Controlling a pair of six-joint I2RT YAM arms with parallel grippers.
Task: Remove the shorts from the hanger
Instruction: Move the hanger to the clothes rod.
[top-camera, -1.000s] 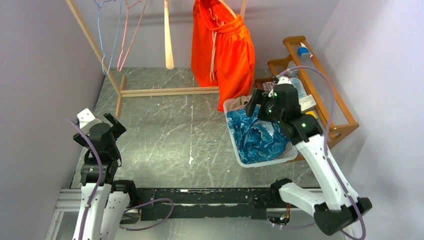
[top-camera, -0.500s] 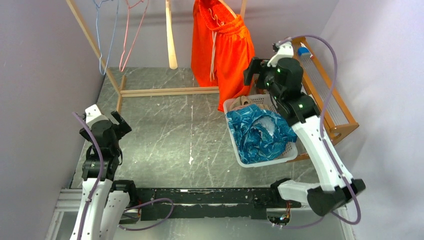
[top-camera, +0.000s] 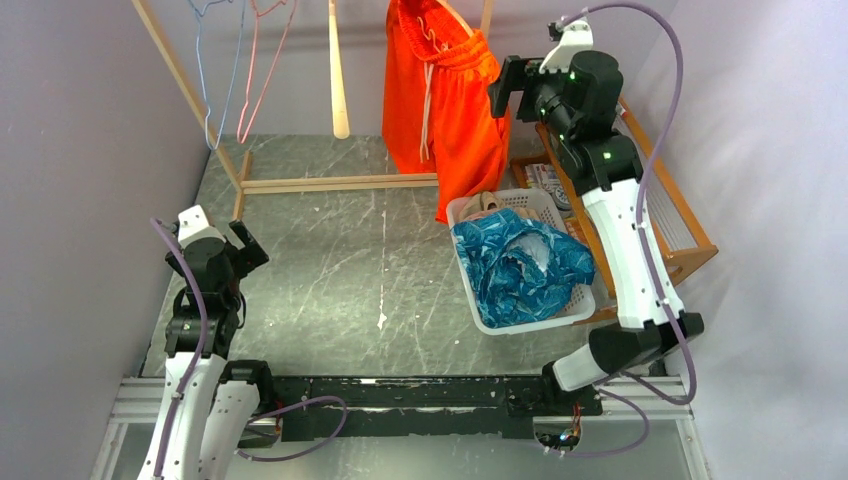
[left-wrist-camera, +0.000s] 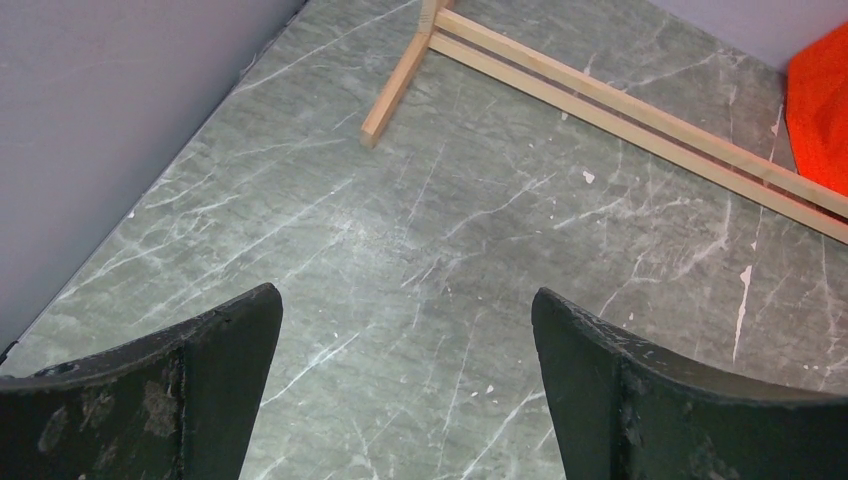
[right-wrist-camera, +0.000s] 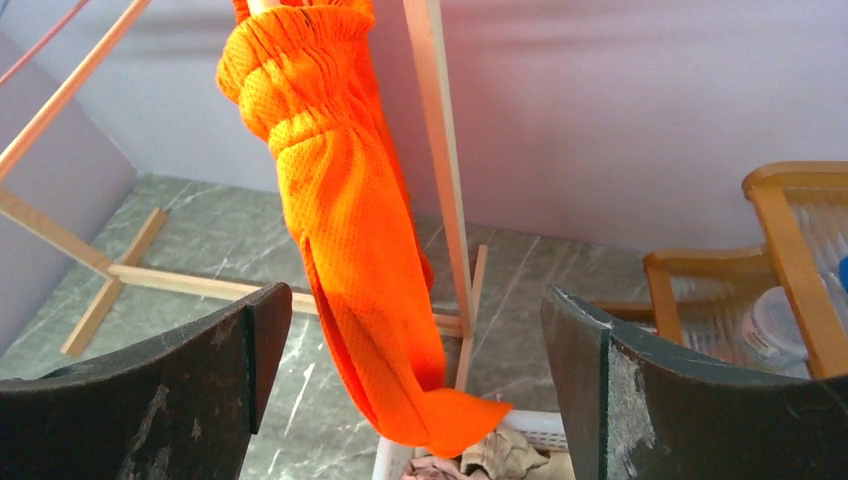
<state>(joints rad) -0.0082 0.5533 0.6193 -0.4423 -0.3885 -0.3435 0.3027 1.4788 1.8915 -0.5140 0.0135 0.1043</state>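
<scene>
Gaping empty alike, right pincer (right-wrist-camera: 415, 305) views orange shorts (right-wrist-camera: 340, 200), left pincer (left-wrist-camera: 405, 300) the tabletop (left-wrist-camera: 480, 190).

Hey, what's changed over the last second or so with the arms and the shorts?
The right gripper rose from over the white basket and swung back toward the hanging orange shorts, jaws open and empty. The left gripper, open, barely shifted. The orange shorts stay hanging; the blue patterned shorts stay in the basket.
</scene>
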